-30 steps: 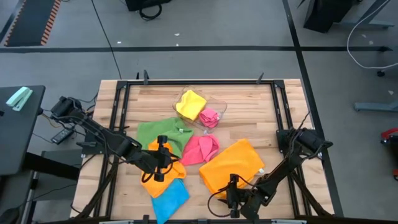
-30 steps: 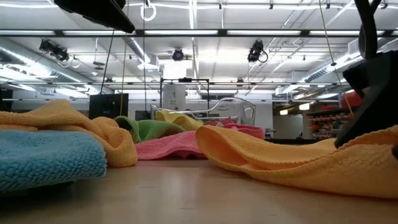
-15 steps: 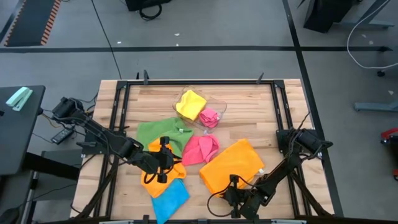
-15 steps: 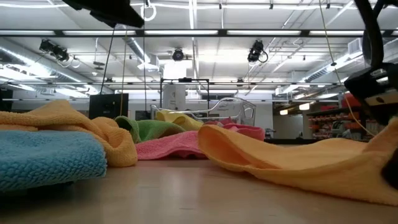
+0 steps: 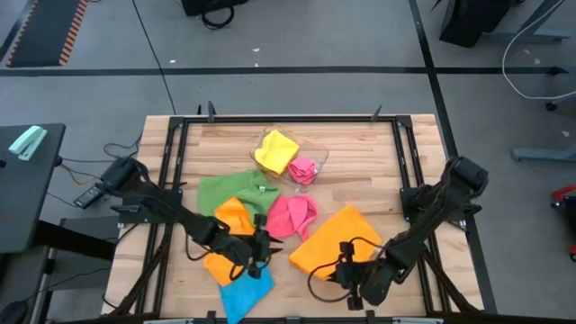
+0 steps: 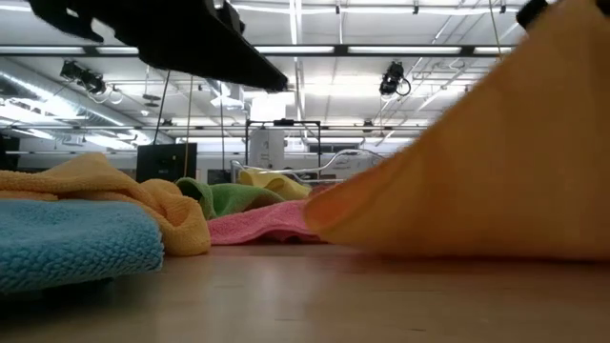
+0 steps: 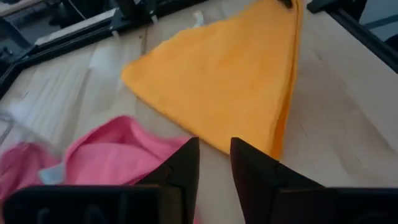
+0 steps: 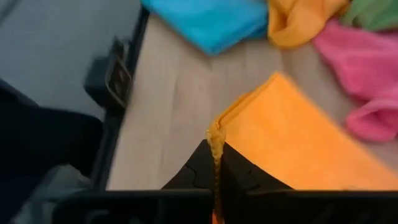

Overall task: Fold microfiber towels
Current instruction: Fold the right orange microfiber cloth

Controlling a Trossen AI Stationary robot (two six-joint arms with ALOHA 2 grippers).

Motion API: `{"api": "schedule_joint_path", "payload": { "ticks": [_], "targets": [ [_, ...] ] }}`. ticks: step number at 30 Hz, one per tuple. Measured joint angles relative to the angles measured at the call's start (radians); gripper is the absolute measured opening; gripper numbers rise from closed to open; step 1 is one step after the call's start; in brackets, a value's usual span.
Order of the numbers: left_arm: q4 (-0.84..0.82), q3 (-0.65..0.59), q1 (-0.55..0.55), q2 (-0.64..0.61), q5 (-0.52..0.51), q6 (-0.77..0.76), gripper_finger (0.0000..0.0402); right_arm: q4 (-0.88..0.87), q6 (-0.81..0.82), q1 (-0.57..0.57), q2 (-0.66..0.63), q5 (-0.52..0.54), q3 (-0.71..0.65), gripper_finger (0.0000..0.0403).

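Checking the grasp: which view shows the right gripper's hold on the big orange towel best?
Right wrist view: right gripper shut on the orange towel edge. High view shows towel outline only; low view shows it lifted; left wrist shows it spread out.

Overhead, table-level and two wrist cameras share the orange towel [image 5: 328,243].

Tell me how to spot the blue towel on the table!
Find the wooden table and look at its front edge, on the left arm's side. The blue towel lies there, its edge under a crumpled orange towel. It is the only blue cloth; the others are orange, green, pink or yellow.
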Motion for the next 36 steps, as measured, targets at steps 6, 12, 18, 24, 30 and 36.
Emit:
{"api": "schedule_joint_path", "payload": {
  "ticks": [6, 12, 18, 24, 30, 36],
  "targets": [
    [0.085, 0.062, 0.002, 0.095, 0.008, -0.028, 0.0135, -0.087, 0.037, -0.032, -0.137, 0.012, 0.0, 0.0013],
    [0.078, 0.149, 0.022, 0.096, 0.022, -0.024, 0.0187, -0.185, 0.029, -0.057, -0.244, 0.025, 0.0, 0.0014],
    [0.017, 0.238, 0.072, 0.097, 0.112, -0.055, 0.0224, -0.269, 0.023, -0.092, -0.35, 0.029, 0.0, 0.0014],
    [-0.034, 0.29, 0.127, 0.097, 0.113, -0.067, 0.0239, -0.296, -0.006, -0.122, -0.4, 0.028, 0.001, 0.0014],
    [-0.063, 0.307, 0.167, 0.098, 0.116, -0.05, 0.0234, -0.318, -0.033, -0.155, -0.396, 0.029, 0.0, 0.0014],
    [-0.074, 0.307, 0.191, 0.099, 0.195, -0.09, 0.0231, -0.324, -0.079, -0.191, -0.411, 0.028, 0.0, 0.0015]
  ]
}}
